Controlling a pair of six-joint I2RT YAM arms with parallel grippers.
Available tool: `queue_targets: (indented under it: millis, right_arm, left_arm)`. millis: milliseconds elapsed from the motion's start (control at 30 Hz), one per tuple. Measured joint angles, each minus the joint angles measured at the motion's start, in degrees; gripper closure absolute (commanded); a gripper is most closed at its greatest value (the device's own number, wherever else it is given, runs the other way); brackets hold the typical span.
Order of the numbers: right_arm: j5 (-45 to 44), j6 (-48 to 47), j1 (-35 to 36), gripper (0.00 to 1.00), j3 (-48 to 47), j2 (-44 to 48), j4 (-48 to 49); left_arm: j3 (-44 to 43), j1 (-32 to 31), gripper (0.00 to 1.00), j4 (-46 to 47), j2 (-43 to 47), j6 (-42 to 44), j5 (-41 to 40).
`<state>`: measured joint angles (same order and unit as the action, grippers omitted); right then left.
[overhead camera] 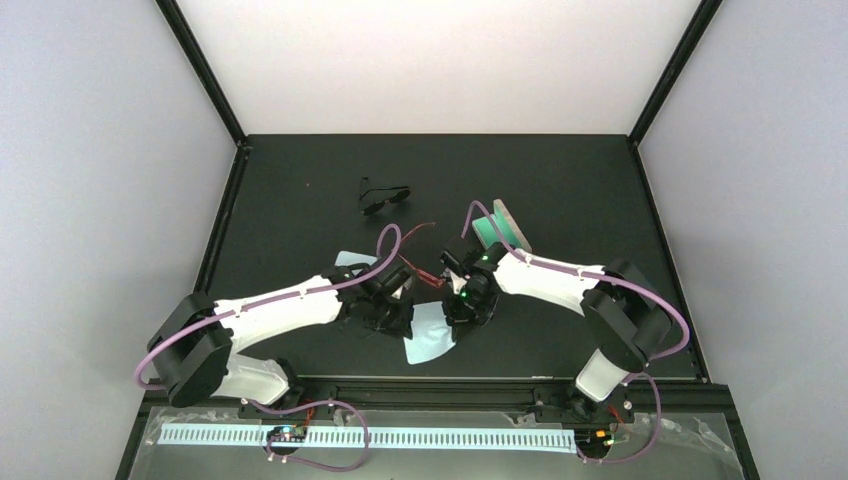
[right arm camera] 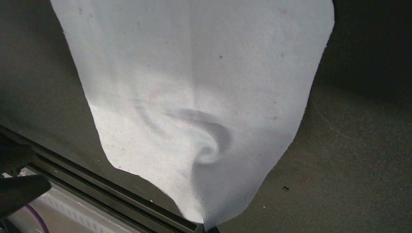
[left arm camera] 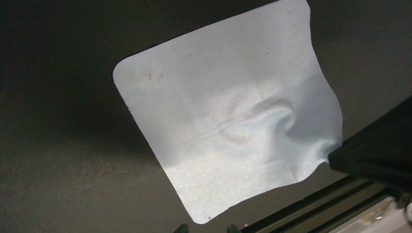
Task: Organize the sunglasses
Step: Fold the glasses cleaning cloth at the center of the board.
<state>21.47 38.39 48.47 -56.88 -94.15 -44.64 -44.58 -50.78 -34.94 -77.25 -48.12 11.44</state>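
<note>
The sunglasses [overhead camera: 424, 274], thin red frame with slim red arms, lie on the black table between my two wrists; they show only in the top view and are partly hidden by the arms. My right gripper [overhead camera: 462, 312] is shut on a corner of a white cleaning cloth [overhead camera: 430, 342], pinching it at the bottom of the right wrist view [right arm camera: 204, 226] so that the cloth [right arm camera: 194, 87] puckers. My left gripper [overhead camera: 392, 320] hovers over the cloth [left arm camera: 228, 126], its fingertips [left arm camera: 180, 228] apart and empty.
A black dark-lensed pair of glasses [overhead camera: 385, 197] lies farther back. A green glasses case [overhead camera: 497, 230] stands open behind the right arm. A pale sheet [overhead camera: 352, 258] peeks out behind the left arm. The table's metal front rail [right arm camera: 97, 189] runs close by.
</note>
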Motion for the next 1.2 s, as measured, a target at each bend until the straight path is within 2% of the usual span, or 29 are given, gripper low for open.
queue_targets:
  millis: [133,533,667,900,1100,1200]
  right_arm:
    - [-0.59,0.09,0.00,0.99,-2.08,-0.76,-0.74]
    - [-2.51,0.07,-1.49,0.99,-7.23,-4.96,-2.71]
    - [-2.49,0.07,-2.64,0.99,-7.30,-6.49,-3.21]
    - [-2.47,0.07,-3.56,0.99,-7.93,-7.41,-3.89]
    - [-2.49,0.02,-3.56,0.99,-8.90,-8.04,-4.04]
    - [-2.49,-0.13,-3.58,0.99,-9.05,-8.50,-4.28]
  left_arm:
    - [0.31,-1.11,0.57,0.81,0.68,3.39,-1.31]
    - [7.17,-5.42,0.36,9.53,8.31,15.47,-4.94]
    - [10.23,-8.09,0.37,14.73,8.41,19.02,-7.43]
    - [11.10,-9.31,0.46,19.63,7.06,24.20,-9.29]
    - [11.08,-10.82,0.41,21.62,4.46,26.56,-9.03]
    - [11.04,-12.31,0.43,22.05,4.37,27.06,-8.74]
